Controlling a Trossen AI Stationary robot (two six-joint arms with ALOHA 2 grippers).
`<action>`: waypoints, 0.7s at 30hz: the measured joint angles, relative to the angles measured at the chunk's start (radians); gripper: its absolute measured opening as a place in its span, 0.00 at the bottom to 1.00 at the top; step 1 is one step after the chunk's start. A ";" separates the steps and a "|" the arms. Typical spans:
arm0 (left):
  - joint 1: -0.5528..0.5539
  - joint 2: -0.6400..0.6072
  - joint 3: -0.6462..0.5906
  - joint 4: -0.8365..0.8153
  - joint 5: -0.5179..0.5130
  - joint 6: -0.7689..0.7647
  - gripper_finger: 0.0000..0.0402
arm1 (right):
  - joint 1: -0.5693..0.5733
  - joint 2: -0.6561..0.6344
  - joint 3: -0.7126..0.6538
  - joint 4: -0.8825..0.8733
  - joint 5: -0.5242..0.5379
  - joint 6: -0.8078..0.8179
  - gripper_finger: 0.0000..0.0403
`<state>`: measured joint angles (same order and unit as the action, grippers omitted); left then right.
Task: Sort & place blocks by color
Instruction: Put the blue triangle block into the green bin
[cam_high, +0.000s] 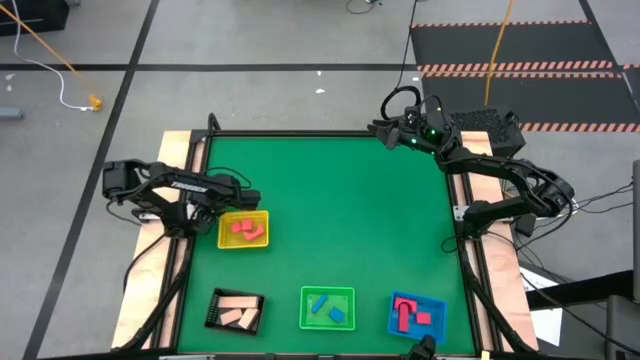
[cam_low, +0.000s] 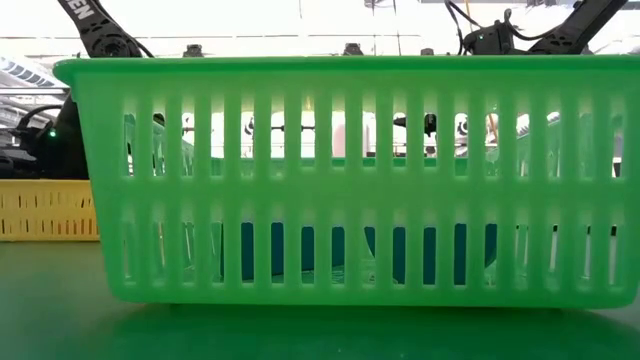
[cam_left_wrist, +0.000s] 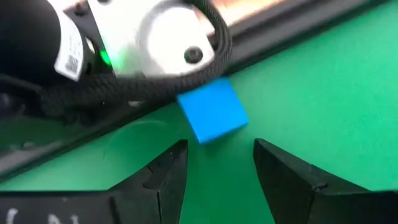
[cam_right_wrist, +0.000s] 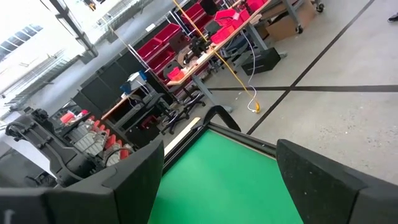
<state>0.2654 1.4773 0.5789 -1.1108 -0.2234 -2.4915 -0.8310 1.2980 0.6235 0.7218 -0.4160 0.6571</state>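
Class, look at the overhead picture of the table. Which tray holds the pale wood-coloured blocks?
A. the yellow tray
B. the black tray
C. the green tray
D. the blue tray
B: in the high view the pale wood-coloured blocks lie in the black tray at the table's near left, while the yellow tray holds red pieces, the green tray blue ones and the blue tray red ones.

- We see the green counter filling the middle of the high view.
- Four trays sit on it: yellow tray at left, black tray, green tray, blue tray.
- A yellow cable crosses the floor at upper left.
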 joint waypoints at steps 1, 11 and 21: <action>0.001 0.000 0.000 -0.011 -0.005 -0.005 0.46 | 0.000 0.000 0.000 0.000 0.000 0.000 0.75; 0.013 0.000 0.000 -0.032 -0.025 -0.008 0.46 | 0.000 0.000 0.000 0.000 0.000 0.005 0.75; 0.034 0.000 0.000 -0.013 -0.012 0.041 0.46 | 0.000 0.000 0.000 0.000 -0.004 0.007 0.75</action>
<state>0.2993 1.4773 0.5793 -1.1233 -0.2352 -2.4504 -0.8310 1.2980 0.6235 0.7216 -0.4198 0.6643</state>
